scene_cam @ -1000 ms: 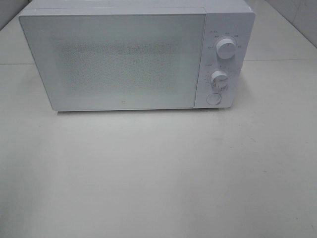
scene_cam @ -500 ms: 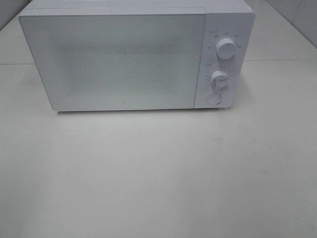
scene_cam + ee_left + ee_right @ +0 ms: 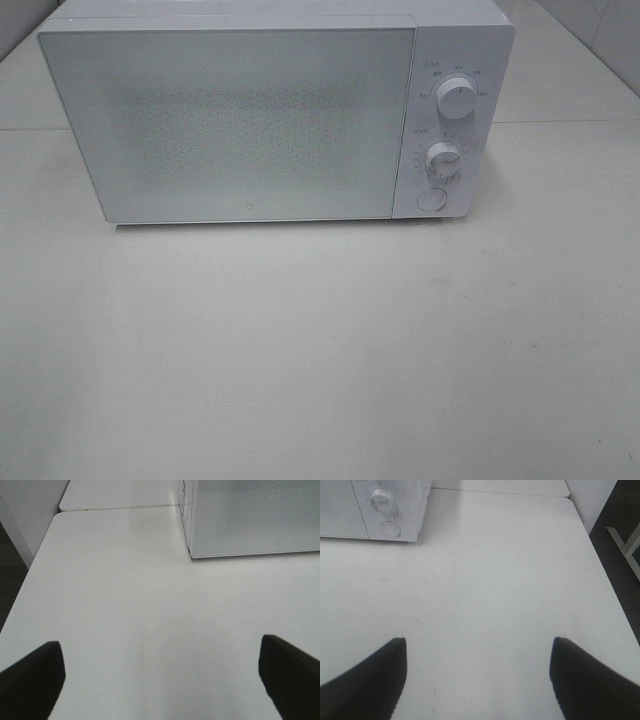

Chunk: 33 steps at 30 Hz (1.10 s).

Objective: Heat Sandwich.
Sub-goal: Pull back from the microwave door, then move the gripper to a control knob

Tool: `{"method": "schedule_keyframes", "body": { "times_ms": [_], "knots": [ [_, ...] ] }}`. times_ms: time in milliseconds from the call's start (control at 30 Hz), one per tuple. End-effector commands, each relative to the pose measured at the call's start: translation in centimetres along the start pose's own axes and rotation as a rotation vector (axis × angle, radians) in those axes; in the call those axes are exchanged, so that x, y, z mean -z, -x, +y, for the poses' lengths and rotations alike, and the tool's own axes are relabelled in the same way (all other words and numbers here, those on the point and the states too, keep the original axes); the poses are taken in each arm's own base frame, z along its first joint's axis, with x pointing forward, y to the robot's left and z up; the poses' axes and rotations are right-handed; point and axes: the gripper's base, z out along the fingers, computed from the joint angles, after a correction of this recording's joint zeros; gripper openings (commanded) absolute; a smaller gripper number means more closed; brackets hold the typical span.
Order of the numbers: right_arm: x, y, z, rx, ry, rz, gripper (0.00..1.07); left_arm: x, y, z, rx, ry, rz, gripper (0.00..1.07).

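The sandwich is out of view in every frame. A white microwave point(image 3: 270, 110) stands at the back of the table with its door point(image 3: 235, 125) shut, two knobs point(image 3: 456, 98) and a round button point(image 3: 431, 199) on its right panel. Neither arm shows in the high view. In the left wrist view my left gripper point(image 3: 160, 680) hangs open over bare table, short of the microwave's front corner point(image 3: 192, 555). My right gripper point(image 3: 477, 680) is open too, over bare table, with the microwave's control panel point(image 3: 390, 510) ahead of it.
The white table point(image 3: 320, 350) spreads in front of the microwave. Its left edge point(image 3: 30, 575) drops to dark floor in the left wrist view. In the right wrist view the table's right edge point(image 3: 605, 575) runs beside a white frame leg point(image 3: 625, 540).
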Motion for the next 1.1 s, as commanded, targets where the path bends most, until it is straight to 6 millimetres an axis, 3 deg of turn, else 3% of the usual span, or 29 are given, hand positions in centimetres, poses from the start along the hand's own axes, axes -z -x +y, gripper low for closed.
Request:
{"method": "schedule_keyframes", "body": {
  "times_ms": [33, 833, 1100],
  "knots": [
    [0.3, -0.2, 0.0, -0.017, -0.007, -0.028, 0.76, 0.3, -0.2, -0.1, 0.008, -0.004, -0.031, 1.04],
    [0.3, -0.2, 0.0, -0.017, -0.007, -0.028, 0.76, 0.3, -0.2, -0.1, 0.008, -0.004, -0.031, 1.04],
    [0.9, 1.4, -0.1, -0.019, -0.001, -0.069, 0.76, 0.3, -0.2, -0.1, 0.008, -0.004, -0.031, 1.04]
  ]
}}
